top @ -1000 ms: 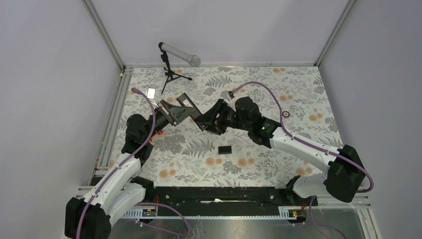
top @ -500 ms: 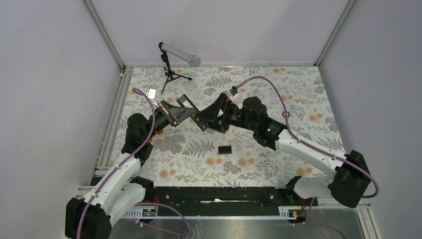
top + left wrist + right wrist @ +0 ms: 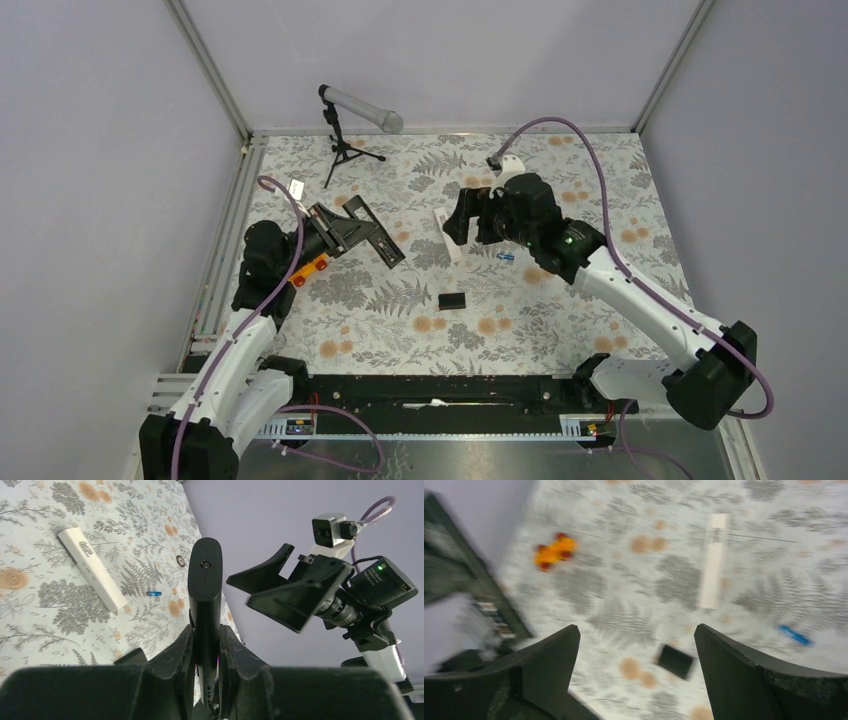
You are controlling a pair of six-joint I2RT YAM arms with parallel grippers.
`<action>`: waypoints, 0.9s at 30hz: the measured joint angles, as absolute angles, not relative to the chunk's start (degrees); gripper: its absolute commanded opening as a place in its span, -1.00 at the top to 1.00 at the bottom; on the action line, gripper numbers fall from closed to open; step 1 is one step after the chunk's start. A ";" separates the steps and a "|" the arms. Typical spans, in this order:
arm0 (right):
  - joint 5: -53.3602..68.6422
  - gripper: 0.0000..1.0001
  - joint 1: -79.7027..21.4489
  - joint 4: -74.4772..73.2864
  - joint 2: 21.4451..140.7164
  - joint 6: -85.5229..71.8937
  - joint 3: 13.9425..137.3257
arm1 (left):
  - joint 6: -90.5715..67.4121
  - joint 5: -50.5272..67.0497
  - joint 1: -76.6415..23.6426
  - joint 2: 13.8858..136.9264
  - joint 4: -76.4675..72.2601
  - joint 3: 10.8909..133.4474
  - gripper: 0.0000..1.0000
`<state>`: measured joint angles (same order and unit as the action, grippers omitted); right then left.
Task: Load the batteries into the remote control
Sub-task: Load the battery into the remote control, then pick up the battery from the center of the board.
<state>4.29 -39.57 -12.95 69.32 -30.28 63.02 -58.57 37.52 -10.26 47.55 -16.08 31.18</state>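
Claw on left arm pinching black remote, right claw spread, empty above worktop, I see blue battery near white remote.

Right end effector opened and withdrawn from black remote, blue battery uncovered

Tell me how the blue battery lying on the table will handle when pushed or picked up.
The blue battery is a tiny cylinder lying on its side, so a push probably rolls it. Its size suggests it is light and easily flicked away.
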 measured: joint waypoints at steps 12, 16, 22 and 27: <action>-10.68 -0.87 -33.93 -34.89 95.24 8.16 71.42 | -51.46 38.83 -7.09 44.31 -6.57 31.31 1.00; -11.27 -0.88 -31.11 -37.56 99.63 16.64 73.32 | -51.20 38.85 -6.37 44.31 -6.24 31.29 1.00; -10.13 -0.77 -29.82 -40.42 101.82 28.84 73.43 | -50.57 38.98 -5.69 45.25 -7.40 31.44 1.00; -5.63 -0.38 -28.27 -41.74 107.28 33.01 75.40 | -49.82 39.27 -5.28 47.81 -7.31 32.10 1.00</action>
<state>-5.63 -28.27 -41.74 107.28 33.01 75.40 -49.82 39.27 -5.28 47.81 -7.31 32.10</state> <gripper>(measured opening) 0.827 0.175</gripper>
